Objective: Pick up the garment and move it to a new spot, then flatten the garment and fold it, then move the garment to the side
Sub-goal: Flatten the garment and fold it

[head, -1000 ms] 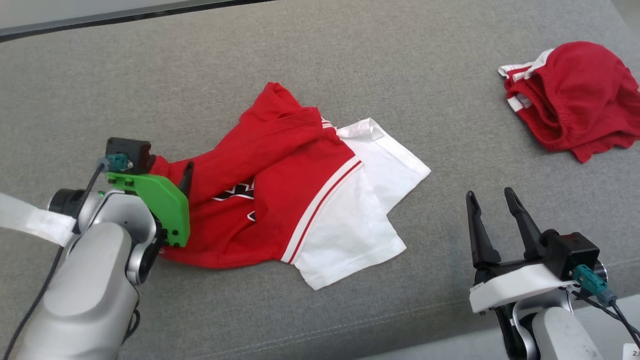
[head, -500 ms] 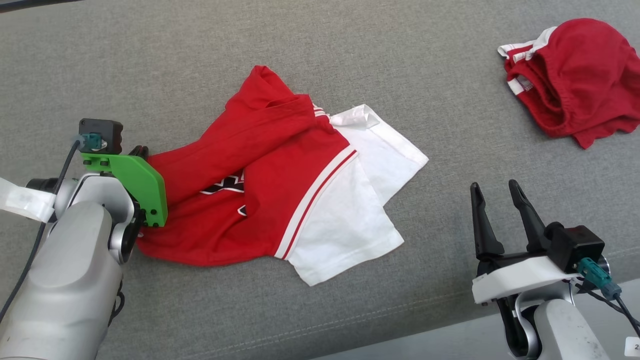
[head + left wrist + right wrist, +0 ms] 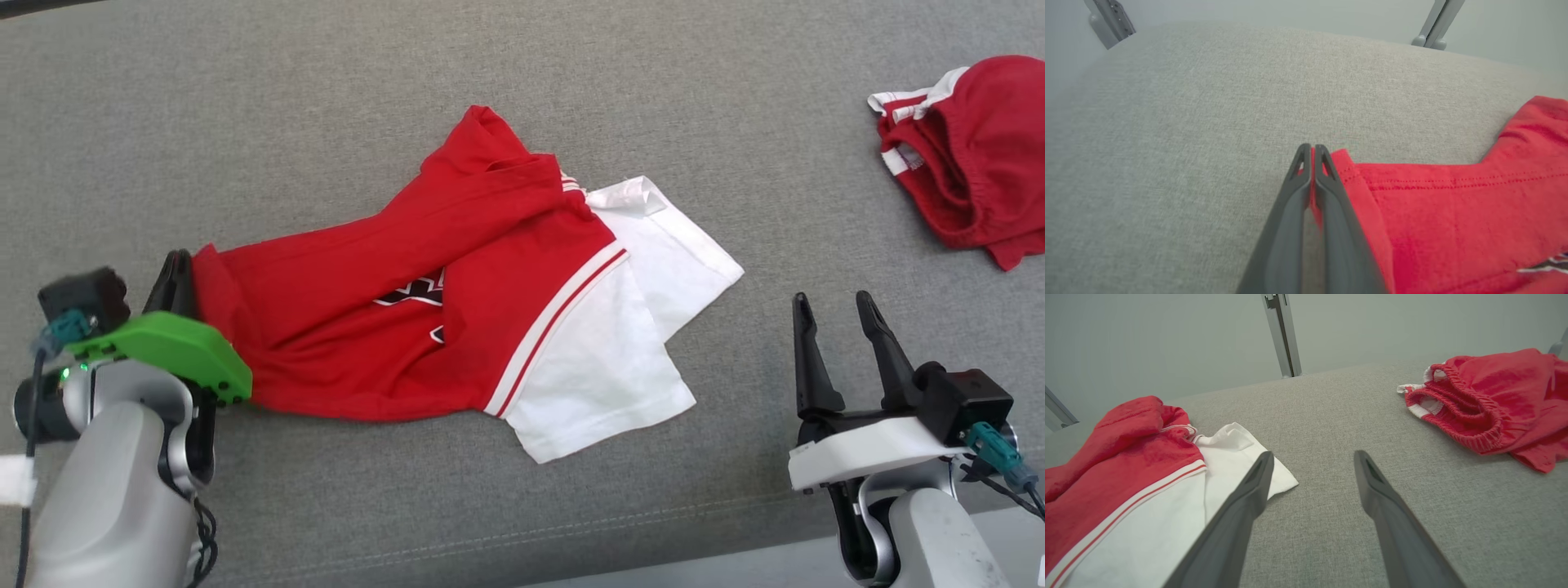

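A red and white garment [image 3: 457, 286] lies crumpled on the grey cushion, its red part stretched toward the left. My left gripper [image 3: 175, 273] is shut on the garment's left red corner; in the left wrist view [image 3: 1312, 149] a sliver of red cloth [image 3: 1453, 216] shows between the closed fingers. My right gripper [image 3: 837, 314] stands open at the lower right, apart from the garment's white part [image 3: 1167, 522], with nothing between its fingers [image 3: 1312, 461].
A second red garment with white stripes [image 3: 971, 155] lies bunched at the far right [image 3: 1490, 400]. The grey cushion [image 3: 245, 122] has bare room at the left and back. Its front seam [image 3: 571, 523] runs near the lower edge. Metal posts [image 3: 1282, 335] stand behind it.
My left gripper closed on the garment's left corner and pulled it leftward, stretching the red part out. The head camera shifted. The right gripper stayed open.
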`<state>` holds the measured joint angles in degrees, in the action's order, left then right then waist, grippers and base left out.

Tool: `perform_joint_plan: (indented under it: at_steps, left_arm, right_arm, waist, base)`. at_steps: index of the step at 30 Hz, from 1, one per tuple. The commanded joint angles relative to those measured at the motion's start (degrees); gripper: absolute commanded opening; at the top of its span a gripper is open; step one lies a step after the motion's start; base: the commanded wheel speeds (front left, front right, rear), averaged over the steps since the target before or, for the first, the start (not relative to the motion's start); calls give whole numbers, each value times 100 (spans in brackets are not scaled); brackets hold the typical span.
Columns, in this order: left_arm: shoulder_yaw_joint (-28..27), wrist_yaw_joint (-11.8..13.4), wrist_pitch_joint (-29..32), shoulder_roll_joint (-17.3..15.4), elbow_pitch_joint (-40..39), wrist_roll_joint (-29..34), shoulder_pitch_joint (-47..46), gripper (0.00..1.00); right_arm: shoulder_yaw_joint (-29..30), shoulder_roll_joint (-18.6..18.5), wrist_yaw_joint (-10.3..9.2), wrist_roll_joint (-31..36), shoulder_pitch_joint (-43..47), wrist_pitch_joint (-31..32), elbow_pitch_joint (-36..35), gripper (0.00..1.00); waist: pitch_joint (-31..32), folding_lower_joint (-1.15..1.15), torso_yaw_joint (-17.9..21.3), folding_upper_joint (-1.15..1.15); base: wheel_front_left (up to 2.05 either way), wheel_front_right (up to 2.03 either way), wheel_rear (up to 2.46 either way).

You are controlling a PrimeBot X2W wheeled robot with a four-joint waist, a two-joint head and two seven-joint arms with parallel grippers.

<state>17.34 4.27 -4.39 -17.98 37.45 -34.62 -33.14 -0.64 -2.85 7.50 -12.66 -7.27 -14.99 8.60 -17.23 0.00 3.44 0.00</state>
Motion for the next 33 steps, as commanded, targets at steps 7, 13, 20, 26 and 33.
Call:
perform_joint_plan:
  at_steps: [7,13,20,26,33]
  left_arm:
    - [-369,228,-410,27,-676,-372,1054,0]
    - [-336,389,-679,-22,-885,-213,1351,100]
    - [-370,722,-1003,-160,-1307,225,1634,100]
    - [-440,889,-1080,-241,-2223,686,2152,100]
    - [-296,914,-1066,-250,-3219,860,3028,100]
  right_arm:
    - [117,-16,-2,48,50,-16,-51,100]
    - [64,-17,-2,1,-44,2,-10,100]
    - [11,-16,-2,0,-58,-3,9,100]
    - [-99,-25,-2,80,2,-5,-19,100]
    - [-268,-47,-2,105,302,113,-73,100]
  waist:
    - [33,0,-347,0]
    - [156,0,-396,0]
    - [365,0,-375,0]
    - [682,0,-352,0]
    - [1082,0,-335,0]
  base:
    - [0,0,0]
    - [0,0,0]
    - [0,0,0]
    - [0,0,0]
    - [0,0,0]
